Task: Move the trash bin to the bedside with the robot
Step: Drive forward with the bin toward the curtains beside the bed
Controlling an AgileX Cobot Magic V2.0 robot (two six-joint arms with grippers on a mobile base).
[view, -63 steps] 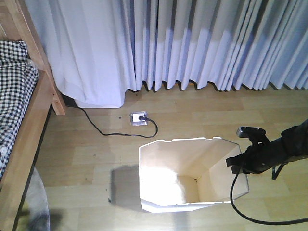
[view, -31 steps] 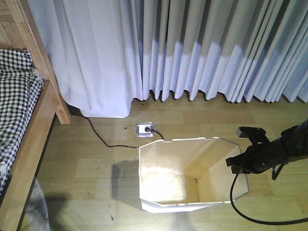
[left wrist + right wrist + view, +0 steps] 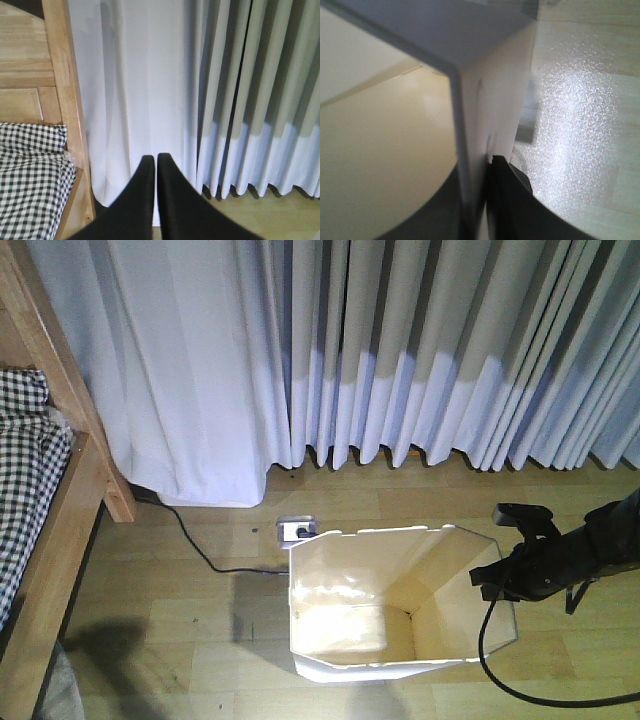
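You're mid-transport, by my read: the trash bin (image 3: 340, 590) is gripped but isn't at the bedside yet. It's sitting centre-floor, open mouth up, w/ bare wooden floor (image 3: 180, 620) btwn it and the bed frame (image 3: 70, 500) at far left, so well apart. The checkered bedding (image 3: 25, 460) is showing only at the left edge.

The right gripper (image 3: 492, 585) is clamping the bin's right-hand rim. In the wrist view the white wall (image 3: 492, 100) is running straight down btwn the two dark fingers (image 3: 507, 200), one on the cream inside, one outside, so the jaws are pinched narrow w/ just wall thickness btwn them. Can't tell whether the bin is lifted or dragging; its base isn't showing from outside.

The left gripper (image 3: 155, 167) is hanging idle, fingers nearly together w/ only a thin slit, holding nothing, and pointing at the curtain (image 3: 210, 100) beside the bed frame (image 3: 65, 100) and bedding (image 3: 30, 185).

Next move prob. calls for:
- taking the bin leftward toward the bed, w/ the clamp staying firm; a one-sided rim grip is likely letting the bin twist
- minding the floor socket (image 3: 297, 530) just behind the bin's far-left corner, and its black cord (image 3: 195, 550) lying across the path to the bed
- watching the arm's own cable (image 3: 490, 660) looping down beside the bin
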